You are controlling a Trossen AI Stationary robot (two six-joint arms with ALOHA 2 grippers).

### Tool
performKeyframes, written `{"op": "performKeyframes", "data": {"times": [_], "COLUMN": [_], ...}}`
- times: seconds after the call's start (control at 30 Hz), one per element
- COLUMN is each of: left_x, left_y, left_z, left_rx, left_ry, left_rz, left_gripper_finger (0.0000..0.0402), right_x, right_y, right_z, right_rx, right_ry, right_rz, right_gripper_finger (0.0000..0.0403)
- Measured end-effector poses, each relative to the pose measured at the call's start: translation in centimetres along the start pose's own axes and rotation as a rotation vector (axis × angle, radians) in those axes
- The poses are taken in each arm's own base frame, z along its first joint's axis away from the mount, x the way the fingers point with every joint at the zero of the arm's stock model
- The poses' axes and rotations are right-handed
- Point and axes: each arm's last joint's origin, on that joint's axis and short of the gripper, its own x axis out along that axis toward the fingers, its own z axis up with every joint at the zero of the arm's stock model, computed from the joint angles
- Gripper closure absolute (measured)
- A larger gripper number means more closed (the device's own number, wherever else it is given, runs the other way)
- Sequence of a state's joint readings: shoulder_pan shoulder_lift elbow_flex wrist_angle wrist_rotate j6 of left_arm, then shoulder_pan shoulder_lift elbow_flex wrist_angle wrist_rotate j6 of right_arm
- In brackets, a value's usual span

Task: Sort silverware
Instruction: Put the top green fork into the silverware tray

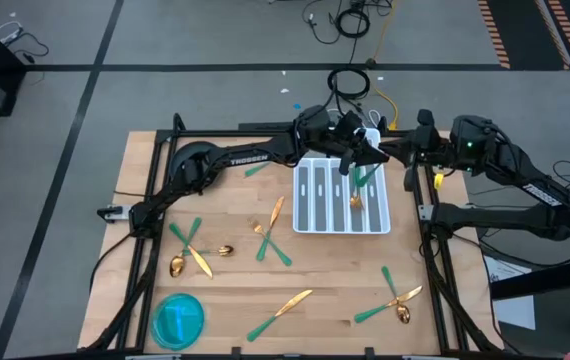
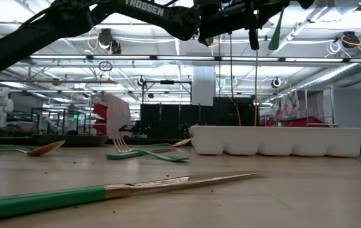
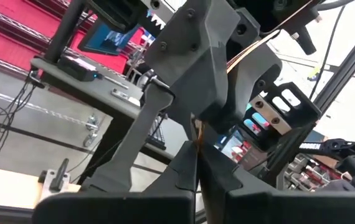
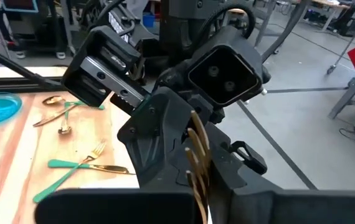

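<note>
Both grippers meet high above the white tray (image 1: 315,222), left gripper (image 1: 357,150) coming from the left and right gripper (image 1: 397,152) from the right. Between them is a fork, whose gold tines (image 4: 195,152) show in the right wrist view. A green handle (image 2: 275,28) slants up beside the grippers in the low view. A green-and-gold piece (image 1: 360,190) shows over the tray's right slots; I cannot tell whether it lies there. Other silverware lies flat on the table: crossed pieces (image 1: 190,247), a fork and knife (image 1: 270,238), a knife (image 1: 287,304), a crossed knife and spoon (image 1: 395,300). My left gripper is shut on a thin gold piece (image 3: 197,134), seen edge-on between its two fingers and held steeply, clear of the table. The right gripper's body fills the view behind it, so which part it has cannot be told. My right gripper pinches the fork between its two fingers just behind the head. The gold tines (image 4: 193,140) stick out past its fingertips toward the left gripper. The fork is lifted clear above the tray.
A blue round bowl (image 1: 178,320) sits at the table's near left corner. A lone green handle (image 1: 255,170) lies left of the tray, under the left arm. Two gold spoons (image 1: 223,250) (image 1: 177,267) rest near the crossed pieces. Cables hang behind the far edge.
</note>
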State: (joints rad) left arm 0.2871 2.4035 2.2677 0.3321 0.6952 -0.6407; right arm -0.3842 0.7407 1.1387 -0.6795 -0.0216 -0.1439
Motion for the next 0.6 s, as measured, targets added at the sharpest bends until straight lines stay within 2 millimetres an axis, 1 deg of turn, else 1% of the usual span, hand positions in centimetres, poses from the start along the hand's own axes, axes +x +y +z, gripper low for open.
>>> {"op": "performKeyframes", "data": {"times": [0.13,0.27,0.33,0.43,0.53,0.6], "left_x": [-0.1,-0.3,-0.7,-1.4,-2.5,-3.5], "left_y": [0.1,0.4,0.7,1.2,2.3,3.2], "left_z": [0.1,0.2,0.4,0.9,1.3,1.6], "left_rx": [0.001,0.024,0.057,0.066,-0.002,-0.051], "left_ry": [-0.006,0.002,0.008,0.032,0.06,0.104], "left_rz": [0.008,0.015,0.005,-0.029,-0.017,-0.03], "left_gripper_finger": [0.0389,0.0358,0.0338,0.0309,0.0288,0.0282], "right_x": [0.0,0.3,0.4,0.4,0.3,0.3], "right_y": [0.0,0.0,-0.1,-0.3,-0.3,-0.2], "right_z": [-0.1,-0.4,-0.7,-1.2,-1.4,-1.7], "right_rx": [-0.027,-0.085,-0.112,-0.151,-0.204,-0.27], "right_ry": [0.009,0.053,0.094,0.164,0.187,0.226], "right_rz": [-0.016,-0.017,-0.056,-0.111,-0.115,-0.106], "right_gripper_finger": [0.0401,0.0403,0.0402,0.0402,0.0402,0.0402]}}
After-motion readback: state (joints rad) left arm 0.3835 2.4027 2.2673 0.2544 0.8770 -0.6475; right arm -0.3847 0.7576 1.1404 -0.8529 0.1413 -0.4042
